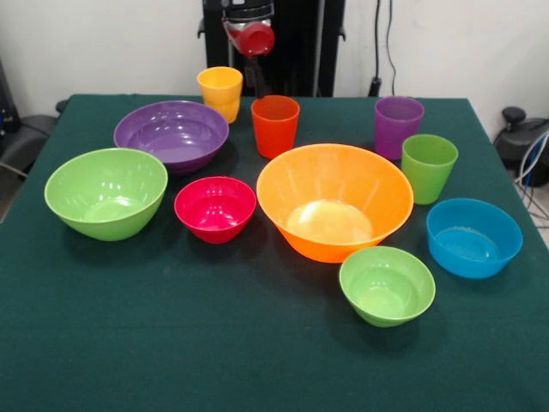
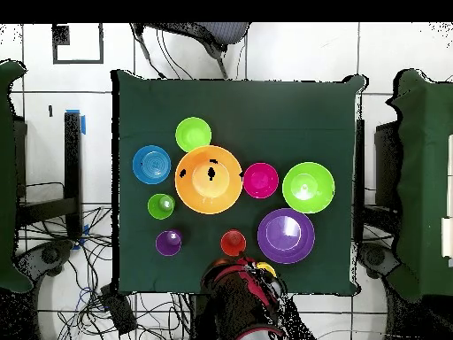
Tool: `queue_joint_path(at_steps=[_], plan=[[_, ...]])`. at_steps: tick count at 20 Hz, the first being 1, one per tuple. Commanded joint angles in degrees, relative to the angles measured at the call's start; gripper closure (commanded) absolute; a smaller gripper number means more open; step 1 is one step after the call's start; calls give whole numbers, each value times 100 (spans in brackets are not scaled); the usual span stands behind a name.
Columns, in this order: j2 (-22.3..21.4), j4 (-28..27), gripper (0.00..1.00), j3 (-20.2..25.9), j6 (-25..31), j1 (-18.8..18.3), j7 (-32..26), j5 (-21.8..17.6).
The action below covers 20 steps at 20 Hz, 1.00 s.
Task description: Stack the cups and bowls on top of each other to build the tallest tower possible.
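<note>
Below the pincer (image 1: 249,39), which is hanging drawn back at the tabletop's (image 1: 257,369) far edge, we are seeing nothing stacked yet; whether it is wide or narrow we cannot tell, though it is carrying nothing. We are counting six bowls: the purple bowl (image 1: 171,133) nearest it, then the magenta-red bowl (image 1: 215,208), the big green bowl (image 1: 105,191) and the orange bowl (image 1: 334,200), with the blue bowl (image 1: 473,237) and small green bowl (image 1: 387,285) farthest off. Four tumblers are standing closer: yellow tumbler (image 1: 220,92), red tumbler (image 1: 274,124), purple tumbler (image 1: 398,125), green tumbler (image 1: 428,166). We are judging the whole tower left to build.
</note>
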Motion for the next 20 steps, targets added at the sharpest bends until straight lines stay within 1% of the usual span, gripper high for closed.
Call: queue_joint_path(at_steps=[1, 5, 8, 9, 11, 14, 18, 20], plan=[[128, -98, 0, 580, 101, 126, -593, -261], [197, -154, 0, 504, 91, 148, -588, -311], [336, -286, 0, 178, -33, 373, -525, -425], [339, -289, 0, 137, -73, 395, -518, -447], [301, -253, 0, 115, -148, 358, -528, -487], [244, -319, 0, -38, -397, 499, -381, -528], [112, -317, 0, -111, -677, 630, -204, -495], [38, -308, 0, -105, -764, 610, -189, -469]])
